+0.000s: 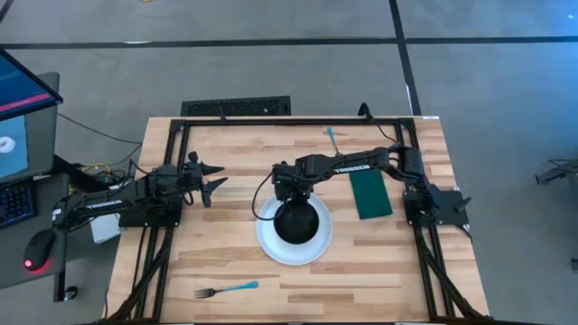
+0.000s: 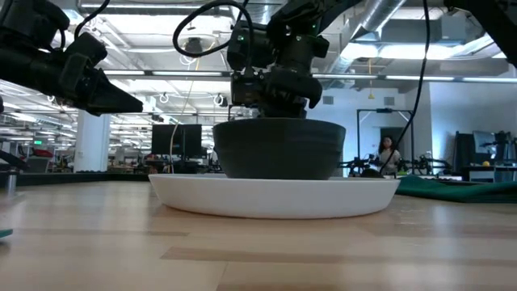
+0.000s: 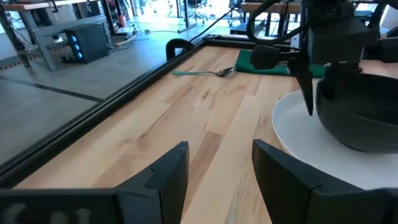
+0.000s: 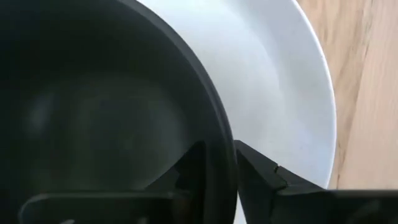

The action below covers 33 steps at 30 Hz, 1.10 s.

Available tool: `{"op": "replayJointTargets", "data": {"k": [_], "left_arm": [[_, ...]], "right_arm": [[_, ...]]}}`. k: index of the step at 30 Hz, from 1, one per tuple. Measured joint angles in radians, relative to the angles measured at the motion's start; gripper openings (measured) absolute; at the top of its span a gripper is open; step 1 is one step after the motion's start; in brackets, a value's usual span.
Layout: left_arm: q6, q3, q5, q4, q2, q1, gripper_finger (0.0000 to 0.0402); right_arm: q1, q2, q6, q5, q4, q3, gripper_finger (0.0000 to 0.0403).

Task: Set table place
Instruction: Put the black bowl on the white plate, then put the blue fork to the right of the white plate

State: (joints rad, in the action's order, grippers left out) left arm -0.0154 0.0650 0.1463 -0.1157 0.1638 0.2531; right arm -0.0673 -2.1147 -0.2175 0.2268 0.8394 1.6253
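From overhead, the white plate (image 1: pixel 294 244) lies near the middle of the bench (image 1: pixel 226 262), a little toward six o'clock, with the black bowl (image 1: pixel 297 222) sitting on it, off-centre toward twelve. The right gripper (image 1: pixel 291 191) reaches in from three o'clock and sits at the bowl's twelve o'clock rim; only its own wrist camera shows how, with one finger inside the bowl (image 4: pixel 93 112) and one outside, jaws narrow and opening around the wall, the plate (image 4: pixel 280 93) showing white beyond. The level view adds that the bowl (image 2: pixel 279 148) rests flat on the plate (image 2: pixel 275 196), with the right gripper (image 2: pixel 271 89) coming down on it from above. The left gripper (image 1: pixel 215 179) hangs over bare planks at about nine o'clock of the plate, well apart from it, jaws wide and empty, as its wrist camera confirms, with the left gripper (image 3: pixel 217 174) framing only wood. The green napkin (image 1: pixel 371 194) lies at two o'clock of the plate, just beside the right arm. The spoon (image 1: pixel 333 138) lies near the twelve o'clock edge, and the left wrist camera shows the spoon (image 3: pixel 205 72) touching or nearly touching the napkin (image 3: pixel 273 65); I cannot tell which. The blue-handled fork (image 1: pixel 226 290) lies near the six o'clock edge, seen whole only from overhead. A person (image 2: pixel 386 155) stands far back in the room.
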Motion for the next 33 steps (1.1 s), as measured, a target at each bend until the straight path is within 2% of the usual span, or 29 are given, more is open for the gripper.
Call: {"op": "replayJointTargets", "data": {"k": [15,21,25,29,33], "left_arm": [[0.0,0.0,0.0,0.0,0.0,0.0,0.0167],[0.0,0.0,0.0,0.0,0.0,0.0,0.0167],[0.0,0.0,0.0,0.0,0.0,0.0,0.0167],[0.0,0.0,0.0,0.0,0.0,0.0,0.0167],[-0.019,0.0,0.0,0.0,0.0,0.0,0.0167]], "right_arm": [[0.011,0.009,-0.042,-0.004,0.058,0.016,0.0244],[0.011,0.01,-0.053,-0.033,0.149,0.126,0.0249],[0.011,0.01,-0.071,-0.095,0.258,0.227,0.0249],[0.005,0.01,-0.069,-0.101,0.391,0.359,0.0249],[0.009,0.01,0.026,-0.101,0.565,0.497,0.0249]]}}
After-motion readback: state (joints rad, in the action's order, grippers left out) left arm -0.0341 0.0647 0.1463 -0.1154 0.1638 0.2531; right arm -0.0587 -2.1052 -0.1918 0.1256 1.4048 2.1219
